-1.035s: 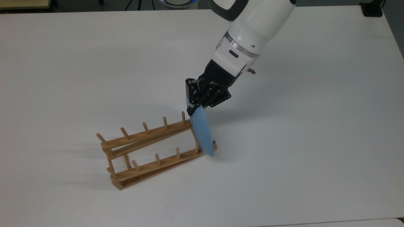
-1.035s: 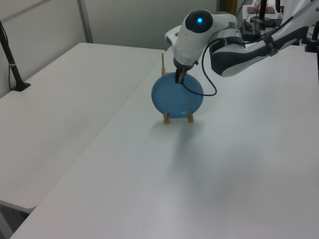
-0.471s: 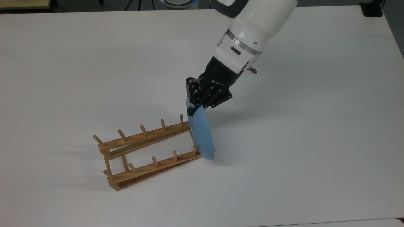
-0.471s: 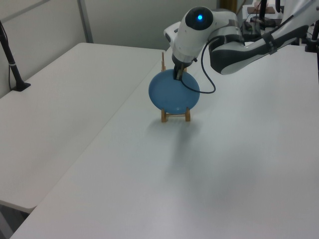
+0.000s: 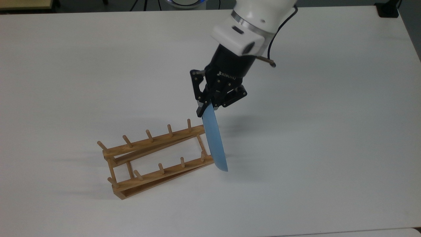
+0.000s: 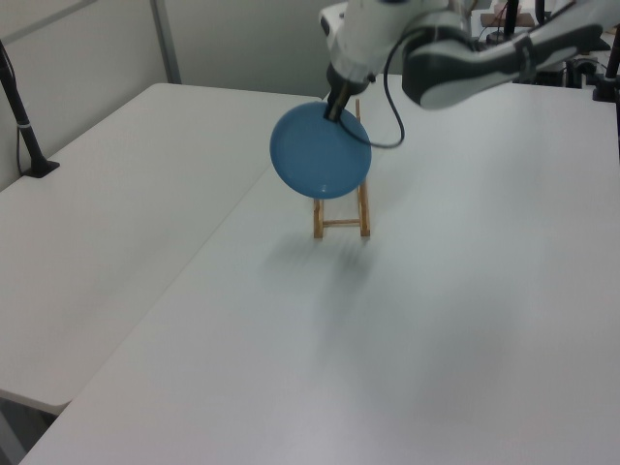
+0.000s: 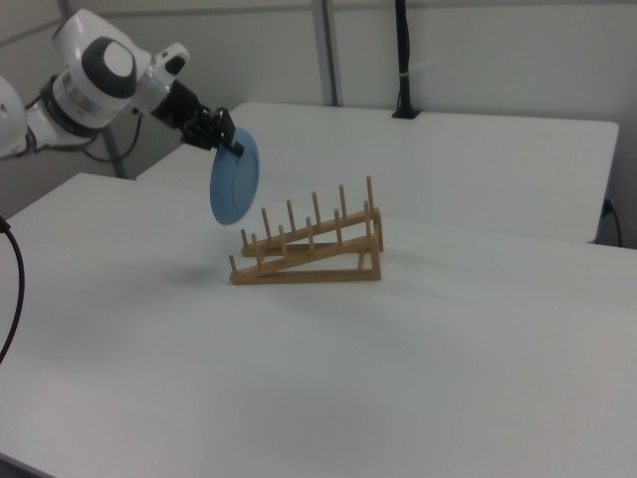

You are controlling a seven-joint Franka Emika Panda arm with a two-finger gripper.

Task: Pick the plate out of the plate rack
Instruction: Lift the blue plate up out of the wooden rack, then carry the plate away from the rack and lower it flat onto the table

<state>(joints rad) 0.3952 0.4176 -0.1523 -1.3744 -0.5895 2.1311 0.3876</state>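
Since half a second before, I had lifted the plate [image 5: 215,141] clear of the plate rack [image 5: 154,158], and the rack had stayed where it settled on the white surface [image 5: 329,148]. My fingers [image 5: 204,107] were clamped shut on the plate's upper rim. It was round, shallow, plain light blue with a raised rim.

From the top view it appeared nearly edge-on, a narrow blue blade hanging past the rack's right end. The left view gave its full round face [image 6: 321,152], with the rack's near end [image 6: 341,215] showing below it. The right view showed the plate [image 7: 235,176] in the air, up and to the left of the rack [image 7: 311,249], apart from its pegs, with my fingers [image 7: 231,144] at its top edge.
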